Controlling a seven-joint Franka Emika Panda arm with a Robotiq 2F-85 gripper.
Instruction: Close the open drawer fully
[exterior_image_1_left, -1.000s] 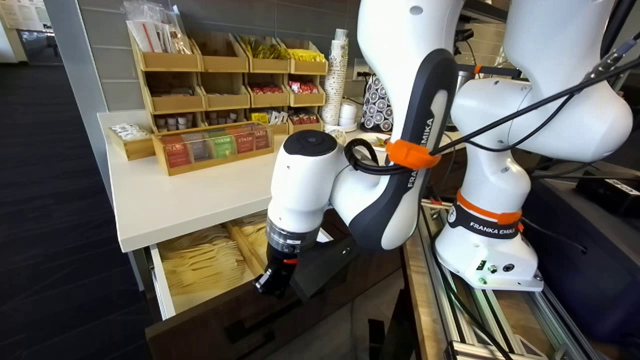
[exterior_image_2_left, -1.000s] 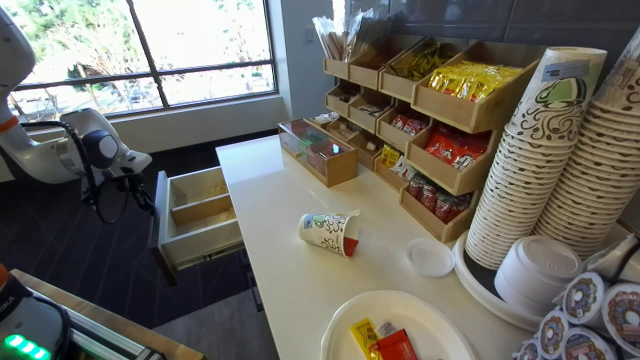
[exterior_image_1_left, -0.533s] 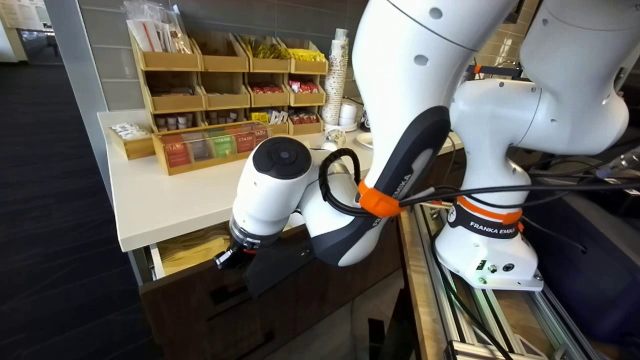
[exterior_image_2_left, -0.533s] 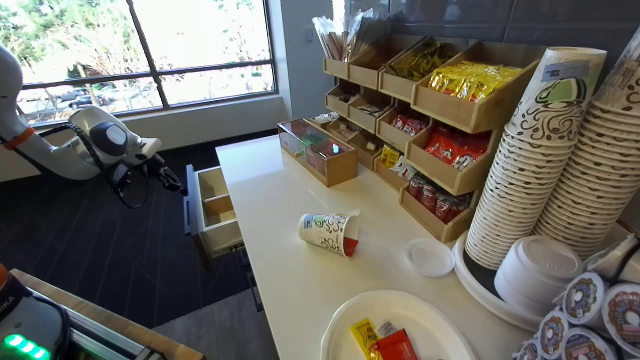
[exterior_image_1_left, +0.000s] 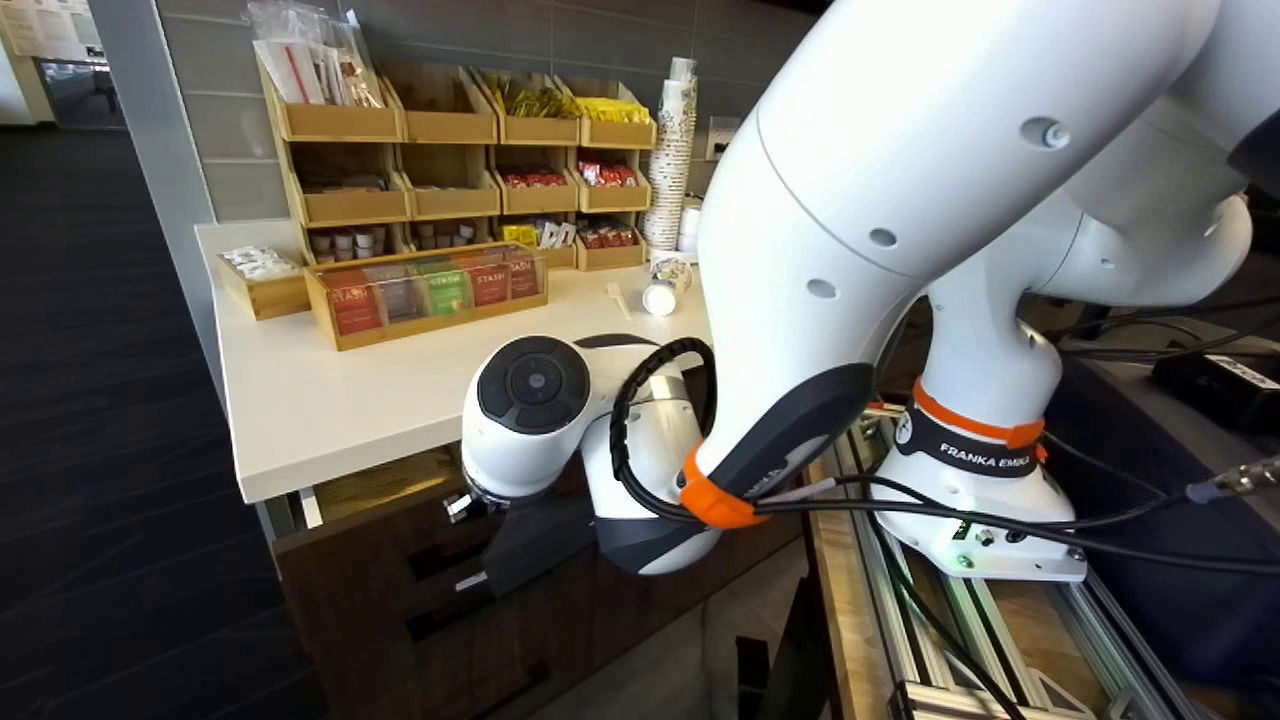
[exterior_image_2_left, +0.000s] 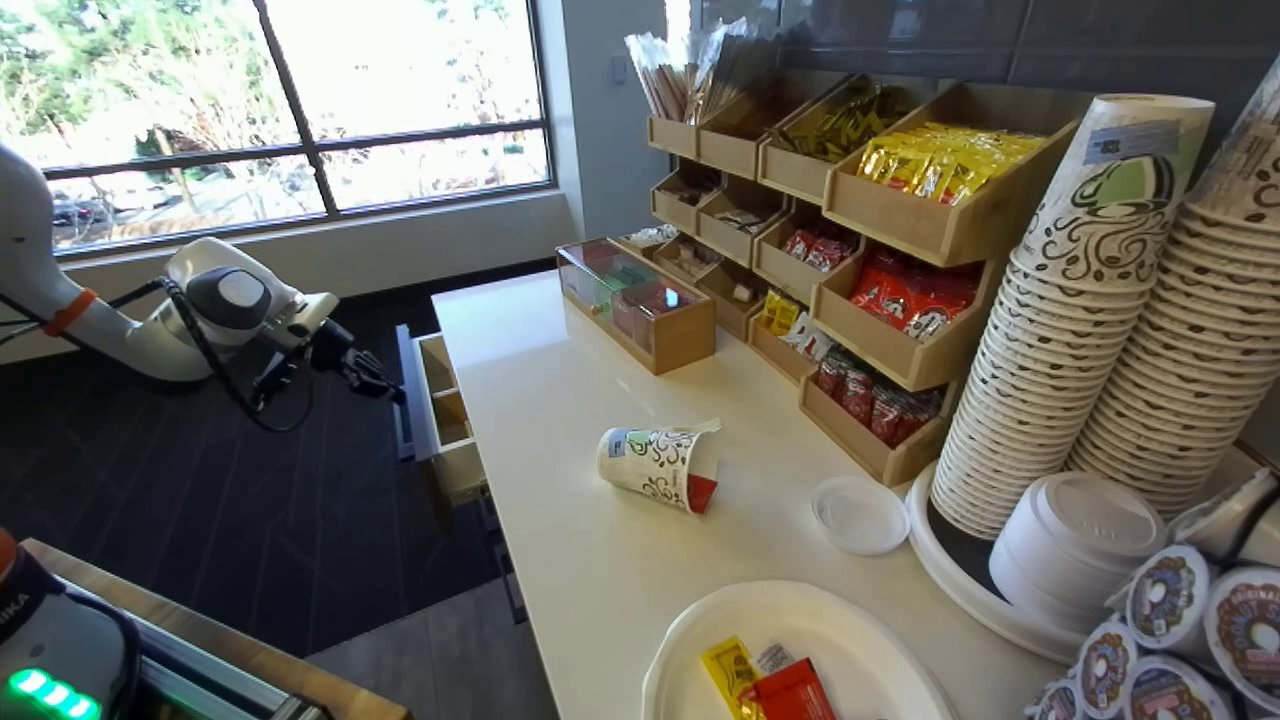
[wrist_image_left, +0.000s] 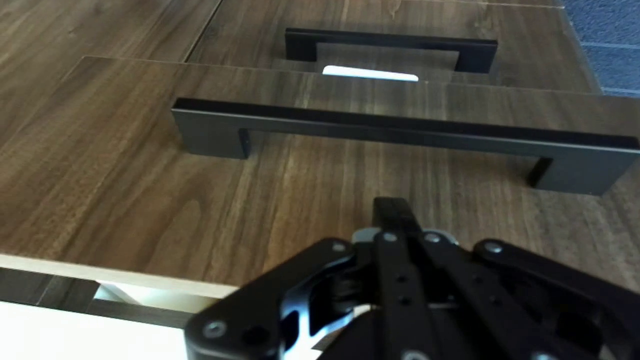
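The drawer is partly open under the counter, with its dark brown front (exterior_image_1_left: 340, 590) standing out and a short strip of pale interior showing. In an exterior view the white drawer side (exterior_image_2_left: 458, 470) and part of the divided interior show. In the wrist view the brown drawer front (wrist_image_left: 165, 190) with its black bar handle (wrist_image_left: 400, 131) fills the middle. My gripper (wrist_image_left: 395, 212) is shut and empty, its tips pointing at the front between the handle and the front's edge. In an exterior view the gripper (exterior_image_2_left: 398, 394) appears to touch the outside of the front.
The white countertop (exterior_image_2_left: 560, 440) overhangs the drawer. On it are wooden tiered organizers (exterior_image_1_left: 450, 128), a tea box (exterior_image_1_left: 430, 293), a tipped paper cup (exterior_image_2_left: 645, 462), a plate (exterior_image_2_left: 690, 620) and cup stacks (exterior_image_2_left: 1050, 360). A lower drawer handle (wrist_image_left: 390, 41) shows in the wrist view.
The drawer has slid inward toward the counter, and its opening is much narrower. My arm and gripper have moved along with the front, toward the counter.
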